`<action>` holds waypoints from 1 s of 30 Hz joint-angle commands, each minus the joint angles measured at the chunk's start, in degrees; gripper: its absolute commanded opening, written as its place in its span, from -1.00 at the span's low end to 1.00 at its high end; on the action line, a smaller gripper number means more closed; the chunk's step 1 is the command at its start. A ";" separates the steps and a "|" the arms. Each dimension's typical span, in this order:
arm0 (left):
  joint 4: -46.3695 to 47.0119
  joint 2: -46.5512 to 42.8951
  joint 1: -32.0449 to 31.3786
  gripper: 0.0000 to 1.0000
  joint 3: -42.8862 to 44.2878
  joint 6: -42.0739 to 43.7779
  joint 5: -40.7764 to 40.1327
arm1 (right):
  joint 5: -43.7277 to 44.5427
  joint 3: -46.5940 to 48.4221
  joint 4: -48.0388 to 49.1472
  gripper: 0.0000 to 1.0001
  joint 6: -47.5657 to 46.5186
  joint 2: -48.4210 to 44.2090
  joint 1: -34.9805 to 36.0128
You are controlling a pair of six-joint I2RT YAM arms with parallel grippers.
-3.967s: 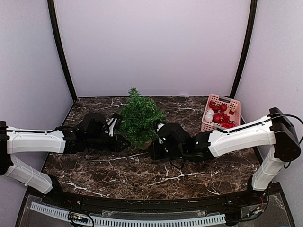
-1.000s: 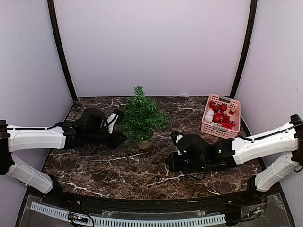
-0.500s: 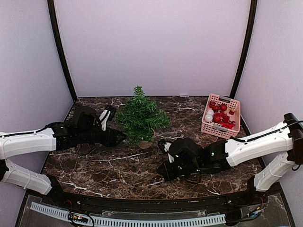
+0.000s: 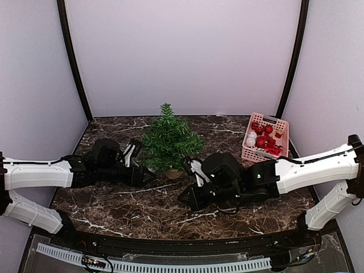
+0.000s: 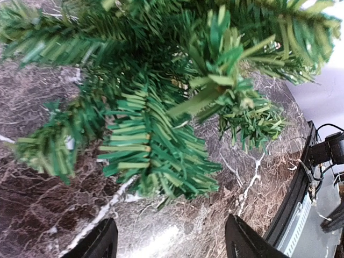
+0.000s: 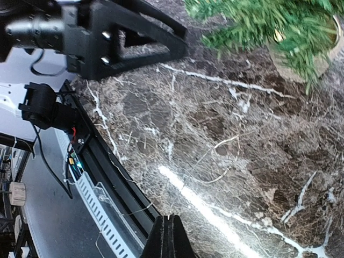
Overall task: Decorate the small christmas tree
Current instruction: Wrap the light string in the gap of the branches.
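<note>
The small christmas tree stands upright on its round tan base at the middle back of the table. My left gripper lies low just left of the base, open, its black fingertips wide apart below the green branches with only marble between them. My right gripper rests low in front of the tree, a little to its right, and is shut. In the right wrist view its closed fingertips point at the table's near edge, with the tree and its base at the top right.
A pink basket of red and white ornaments sits at the back right corner. The black front rail and a cable tray run along the near edge. Purple walls enclose the dark marble table.
The left gripper has opened beside the tree's lower branches. The right arm has slid toward the front of the tree. The tree, tilted earlier, now stands upright.
</note>
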 commanded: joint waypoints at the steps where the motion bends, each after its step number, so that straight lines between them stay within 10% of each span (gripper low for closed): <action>1: 3.65 2.54 -1.28 0.43 0.65 -1.34 2.33 | -0.59 2.93 0.53 -1.00 -1.49 -2.12 0.53; 10: 7.50 6.00 -2.19 0.46 1.04 -2.95 1.82 | 0.24 5.10 2.08 -1.00 -2.59 -3.13 0.50; 30: 9.82 6.79 -2.15 -0.45 0.80 -7.01 -2.06 | 5.97 1.10 6.94 -1.00 -2.62 -9.79 -6.77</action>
